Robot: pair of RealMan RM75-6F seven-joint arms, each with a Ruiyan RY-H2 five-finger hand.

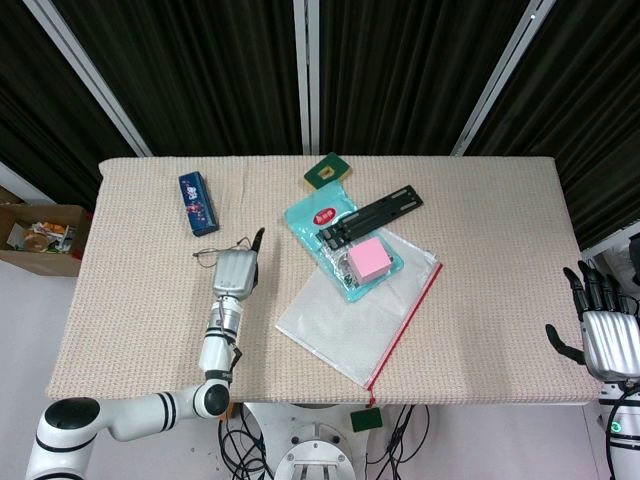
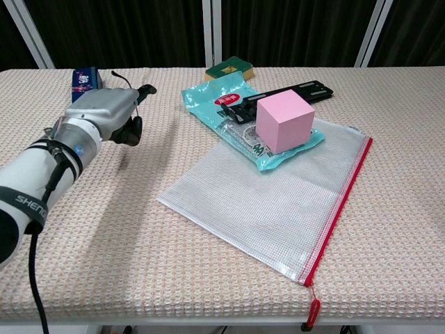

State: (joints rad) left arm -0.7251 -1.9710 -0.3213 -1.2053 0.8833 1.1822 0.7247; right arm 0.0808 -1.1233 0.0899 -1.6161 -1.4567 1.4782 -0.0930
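Head view, left hand [image 1: 234, 272]: palm down over glasses [image 1: 207, 256], fingers curled, one pointing away; hold on frame not discernible.
Head view, glasses: lenses just left of knuckles, long axis left-right.
Head view, right hand [image 1: 605, 340]: off table edge, fingers apart, holding nothing, well apart.
Chest view, left hand [image 2: 108, 111]: covering glasses; blue box [image 2: 85, 78] just behind.

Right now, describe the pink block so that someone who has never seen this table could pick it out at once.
On the beige woven table, find the clear mesh pouch with a red zipper near the middle. At its far edge lies a teal packet, and the pink block sits on it, the only plain pink cube there.
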